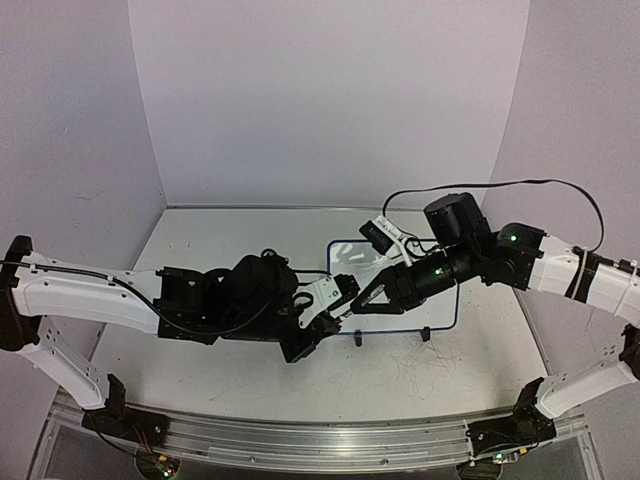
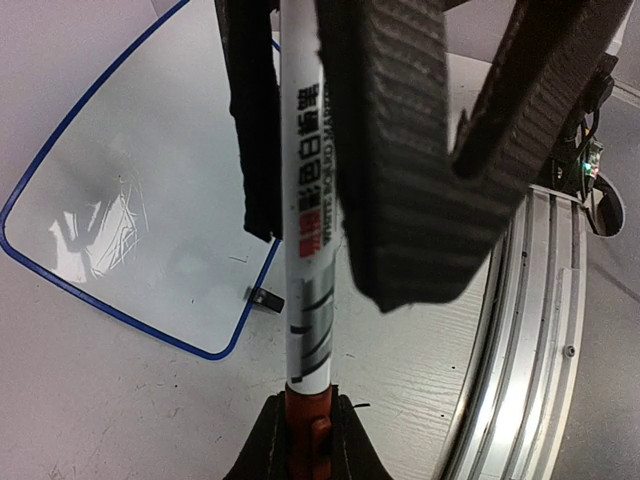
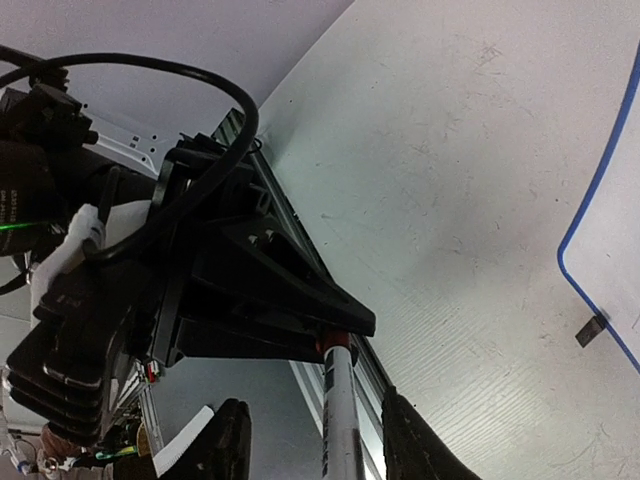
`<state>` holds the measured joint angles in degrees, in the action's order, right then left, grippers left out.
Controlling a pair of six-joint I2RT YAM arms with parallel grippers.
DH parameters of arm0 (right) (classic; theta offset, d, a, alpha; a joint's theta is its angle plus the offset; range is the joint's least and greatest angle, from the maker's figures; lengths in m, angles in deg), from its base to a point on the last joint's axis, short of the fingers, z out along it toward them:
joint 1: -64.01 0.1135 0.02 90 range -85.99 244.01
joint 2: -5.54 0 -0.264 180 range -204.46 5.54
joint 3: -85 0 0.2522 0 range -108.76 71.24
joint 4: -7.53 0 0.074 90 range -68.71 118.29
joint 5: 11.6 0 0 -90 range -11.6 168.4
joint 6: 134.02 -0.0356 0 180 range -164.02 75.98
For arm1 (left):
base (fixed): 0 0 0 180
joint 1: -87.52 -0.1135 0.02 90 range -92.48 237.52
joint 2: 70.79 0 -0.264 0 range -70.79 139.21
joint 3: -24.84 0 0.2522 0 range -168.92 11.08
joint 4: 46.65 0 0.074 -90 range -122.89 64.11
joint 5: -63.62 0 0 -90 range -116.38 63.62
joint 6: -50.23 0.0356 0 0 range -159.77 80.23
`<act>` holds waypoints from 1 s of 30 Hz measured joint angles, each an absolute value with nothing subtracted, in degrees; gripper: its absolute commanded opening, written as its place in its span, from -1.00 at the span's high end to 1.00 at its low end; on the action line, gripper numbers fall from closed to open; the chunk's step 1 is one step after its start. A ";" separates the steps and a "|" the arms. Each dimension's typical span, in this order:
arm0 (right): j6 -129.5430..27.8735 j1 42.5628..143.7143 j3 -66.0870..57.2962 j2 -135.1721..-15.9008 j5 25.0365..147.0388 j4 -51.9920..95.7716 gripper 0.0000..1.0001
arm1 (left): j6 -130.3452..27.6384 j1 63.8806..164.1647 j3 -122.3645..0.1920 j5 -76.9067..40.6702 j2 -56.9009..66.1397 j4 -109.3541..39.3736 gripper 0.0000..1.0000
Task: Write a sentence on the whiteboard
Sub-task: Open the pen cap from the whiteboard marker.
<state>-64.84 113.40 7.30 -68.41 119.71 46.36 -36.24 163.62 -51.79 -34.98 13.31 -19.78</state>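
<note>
The whiteboard [image 1: 415,318] lies on the table under my right arm, and it also shows in the left wrist view [image 2: 150,180]. Its face shows only faint smudges and glare; no dark sentence is visible. My left gripper [image 1: 335,305] [image 2: 308,440] is shut on the red cap end of a white marker [image 2: 308,250]. My right gripper [image 1: 365,297] [image 3: 318,445] is open with its fingers [image 2: 400,150] either side of the marker's body [image 3: 340,410], a gap showing on both sides. The two grippers meet just off the board's near left corner.
An aluminium rail [image 1: 300,440] [image 2: 520,330] runs along the table's near edge. The board's two small black feet stand on the table. A black cable [image 1: 500,185] loops above my right arm. Walls close in the back and sides.
</note>
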 measured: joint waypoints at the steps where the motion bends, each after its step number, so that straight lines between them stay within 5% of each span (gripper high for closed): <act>1: -64.75 113.40 7.45 -68.59 120.24 46.12 0.18 | -36.19 163.63 -51.79 -35.10 13.31 -19.76 1.00; 10: -64.69 113.38 8.37 -70.40 122.96 44.54 0.34 | -35.50 163.66 -51.79 -35.16 13.32 -19.29 1.00; 17: -64.10 113.39 8.41 -70.53 123.30 44.43 0.06 | -35.14 163.68 -51.77 -35.11 13.40 -19.15 1.00; 30: -63.37 109.04 11.27 -69.69 125.71 44.37 0.03 | -35.02 163.73 -50.39 -35.09 13.40 -19.21 1.00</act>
<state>-63.37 109.04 11.27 -69.69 125.71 44.37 -35.02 163.73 -50.39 -35.09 13.40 -19.21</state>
